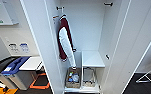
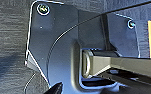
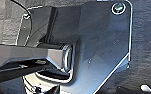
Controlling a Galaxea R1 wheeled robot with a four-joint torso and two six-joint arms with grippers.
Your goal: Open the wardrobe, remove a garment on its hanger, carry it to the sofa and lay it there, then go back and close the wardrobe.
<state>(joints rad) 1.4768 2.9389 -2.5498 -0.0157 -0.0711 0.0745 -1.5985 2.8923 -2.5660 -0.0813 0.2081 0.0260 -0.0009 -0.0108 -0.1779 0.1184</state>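
Wardrobe (image 1: 88, 30) doors stand swung wide right in front of the head camera, so the cabinet is open and the white interior is fully exposed.

At the far left, a blue-lidded bin (image 1: 14, 66) sits on the floor beside the cabinet, well apart from the opening and out of any door's swing. Next comes the left door (image 1: 38, 45), folded back far enough to leave the hanging space free. Just inside it, a maroon jacket with white sleeves (image 1: 64, 40) hangs from the left peg (image 1: 59, 8), its weight pulling it straight down against the side wall. Below it, 2 baskets (image 1: 73, 78) rest side by side on the wardrobe floor, tucked low where they do not block hanging clothes. A white shelf (image 1: 92, 58) spans the right half above the second basket. High up, the right peg (image 1: 108, 4) is bare, carrying nothing. The right door (image 1: 131, 45) angles outward, and beyond it a white frame (image 1: 148, 76) stands on the dark floor.

With both doors open, I judge that closing the wardrobe is not yet done.

Whether the left gripper or the right gripper is open or closed, I cannot tell from the wrist views.
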